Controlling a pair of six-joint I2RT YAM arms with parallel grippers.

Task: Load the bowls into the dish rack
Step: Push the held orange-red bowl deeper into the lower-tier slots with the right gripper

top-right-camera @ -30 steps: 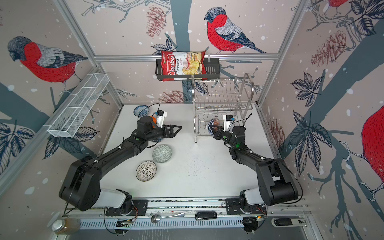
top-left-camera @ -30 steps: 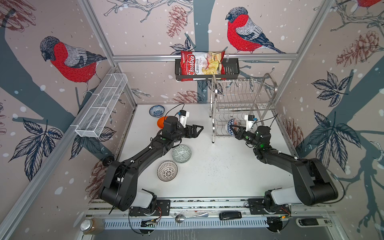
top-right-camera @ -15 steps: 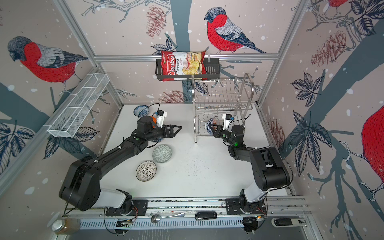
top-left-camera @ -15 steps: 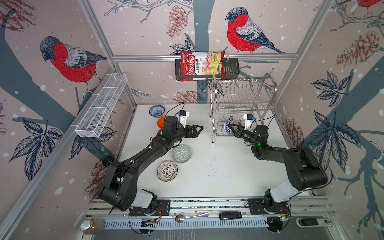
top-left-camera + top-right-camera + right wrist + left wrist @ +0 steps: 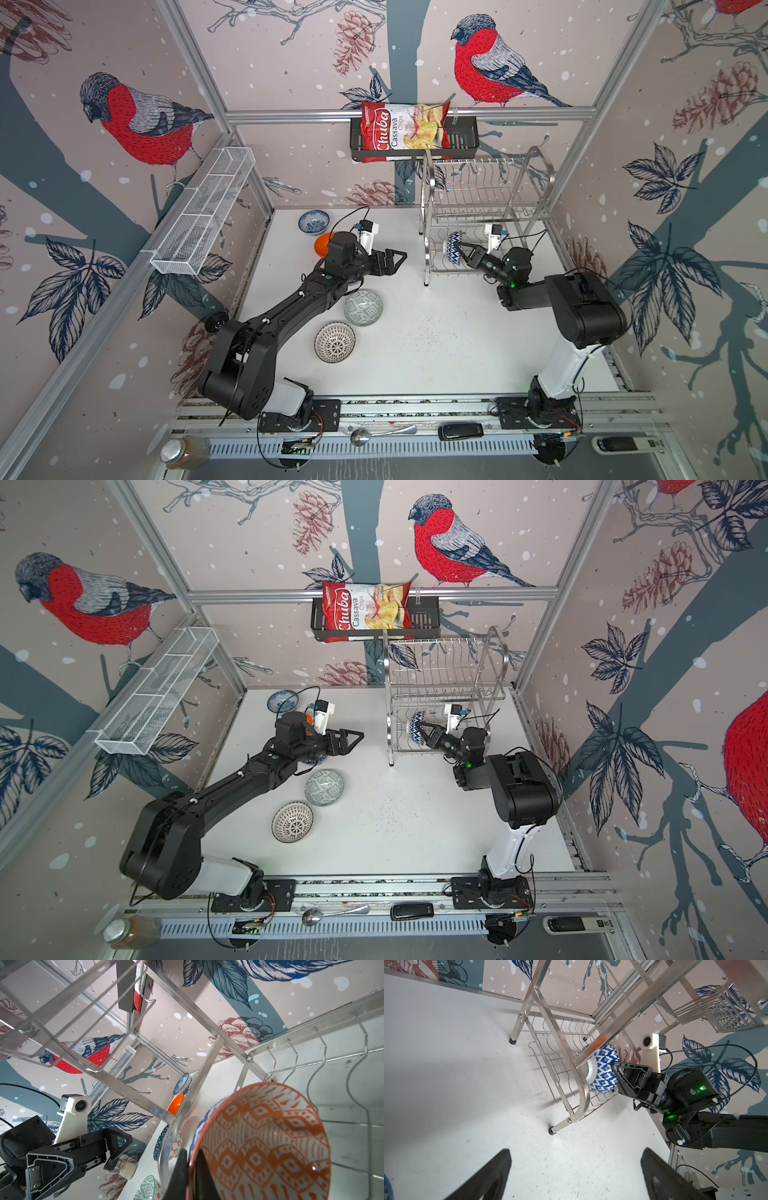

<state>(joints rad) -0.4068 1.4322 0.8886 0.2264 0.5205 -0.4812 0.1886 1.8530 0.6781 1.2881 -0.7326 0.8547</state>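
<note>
Bowl [image 5: 604, 1076] half-hidden by dish rack [image 5: 582, 1084] | right end effector [image 5: 190, 1165] grips its rim | left end effector [image 5: 576, 1153] spread

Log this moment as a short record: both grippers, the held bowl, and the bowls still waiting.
left gripper: open, empty, over table
right gripper: shut on blue-diamond bowl rim
blue-diamond bowl: on edge in lower tier of rack
waiting on table: floral bowl, orange bowl, grey-green bowl, dotted bowl
</note>
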